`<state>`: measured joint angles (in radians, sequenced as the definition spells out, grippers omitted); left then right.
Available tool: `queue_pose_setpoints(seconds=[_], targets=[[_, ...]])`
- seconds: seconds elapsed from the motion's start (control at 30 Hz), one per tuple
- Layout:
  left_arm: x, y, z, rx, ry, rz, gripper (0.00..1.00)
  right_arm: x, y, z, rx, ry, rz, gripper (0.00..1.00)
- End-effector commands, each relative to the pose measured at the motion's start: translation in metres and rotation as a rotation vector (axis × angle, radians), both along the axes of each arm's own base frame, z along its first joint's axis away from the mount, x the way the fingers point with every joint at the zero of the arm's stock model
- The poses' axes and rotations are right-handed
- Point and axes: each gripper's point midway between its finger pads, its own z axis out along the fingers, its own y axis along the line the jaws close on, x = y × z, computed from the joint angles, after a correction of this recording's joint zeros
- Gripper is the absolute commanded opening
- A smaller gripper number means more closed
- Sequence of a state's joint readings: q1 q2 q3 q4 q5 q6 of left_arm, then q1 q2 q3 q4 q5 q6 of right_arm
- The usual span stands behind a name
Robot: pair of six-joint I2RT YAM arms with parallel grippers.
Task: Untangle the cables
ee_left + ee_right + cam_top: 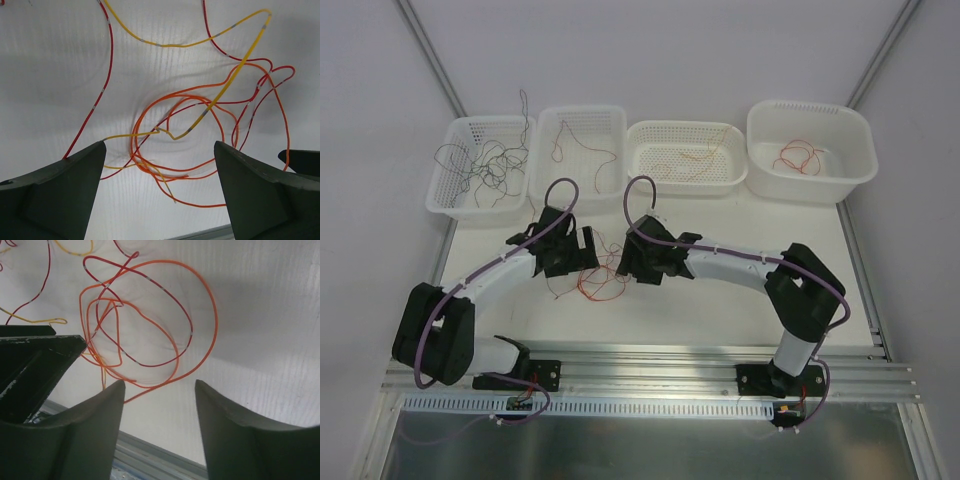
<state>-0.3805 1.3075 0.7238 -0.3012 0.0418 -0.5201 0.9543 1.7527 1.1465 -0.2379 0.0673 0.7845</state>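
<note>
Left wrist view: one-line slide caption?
Open left gripper poised over tangled orange, yellow and red cables on the white table.

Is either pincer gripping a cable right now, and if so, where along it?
Neither. The left pincer stands open above the tangled cables. The right pincer is open too, with the orange cable lying loose beyond it.

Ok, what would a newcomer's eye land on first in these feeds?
A tangle of red, orange and yellow cables lies on the table between the left gripper and right gripper, both open over it. Four white baskets line the far edge, each holding more cables.
</note>
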Motion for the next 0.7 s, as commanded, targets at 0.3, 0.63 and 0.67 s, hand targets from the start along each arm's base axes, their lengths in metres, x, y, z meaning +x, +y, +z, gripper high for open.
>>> queue_pose_setpoints(seconds=[0.3, 0.63, 0.67], targets=[[0.024, 0.007, -0.016, 0.081, 0.021, 0.104, 0.8, -0.006, -0.037, 0.029, -0.087, -0.117, 0.06, 0.01], [0.029, 0.02, -0.034, 0.178, 0.071, 0.127, 0.45, -0.02, -0.108, 0.094, -0.204, -0.314, 0.223, 0.01], [0.028, 0.022, -0.035, 0.193, 0.076, 0.126, 0.37, -0.023, -0.121, 0.099, -0.234, -0.319, 0.233, 0.01]])
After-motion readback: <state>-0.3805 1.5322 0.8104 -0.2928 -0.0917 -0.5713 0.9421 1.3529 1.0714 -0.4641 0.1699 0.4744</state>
